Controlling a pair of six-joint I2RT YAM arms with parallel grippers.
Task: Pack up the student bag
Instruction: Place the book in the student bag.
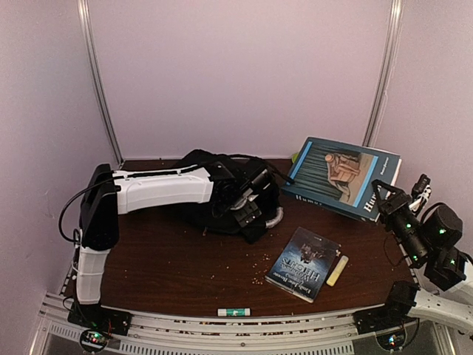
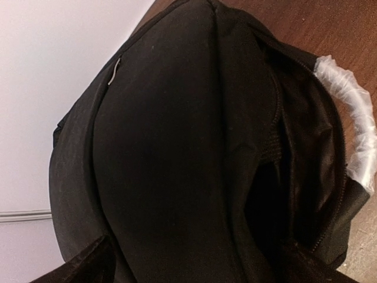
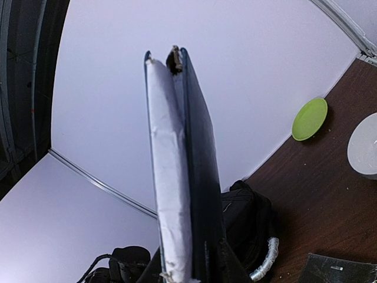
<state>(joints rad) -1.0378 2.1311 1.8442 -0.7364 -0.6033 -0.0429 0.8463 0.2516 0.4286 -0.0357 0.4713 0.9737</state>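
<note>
Black fabric fills the left wrist view: the student bag (image 2: 177, 153) lies slumped with its mouth gaping at 3 o'clock, and a pale, plastic-wrapped handle (image 2: 353, 118) curls along that edge. From above, the bag (image 1: 203, 185) sits on the brown worktop (image 1: 170, 259) at about 12 o'clock, close to the back wall. The left pincer (image 1: 249, 209) is down on the bag's right side, but whether its fingers are spread or pressed together cannot be told.

Over at 2 o'clock the right pincer (image 1: 382, 194) is pinching a large blue-edged book (image 1: 344, 177) by its right edge, and the book tilts up off the worktop. The right wrist camera sees that book (image 3: 177, 177) edge-on, white pages beside dark cover.

A small dark book (image 1: 303, 262) lies flat at 5 o'clock, with a pale yellow stick (image 1: 337, 270) just beside it. A white tube (image 1: 233, 312) rests on the worktop's front edge at 6 o'clock. Crumbs dot the wood.
</note>
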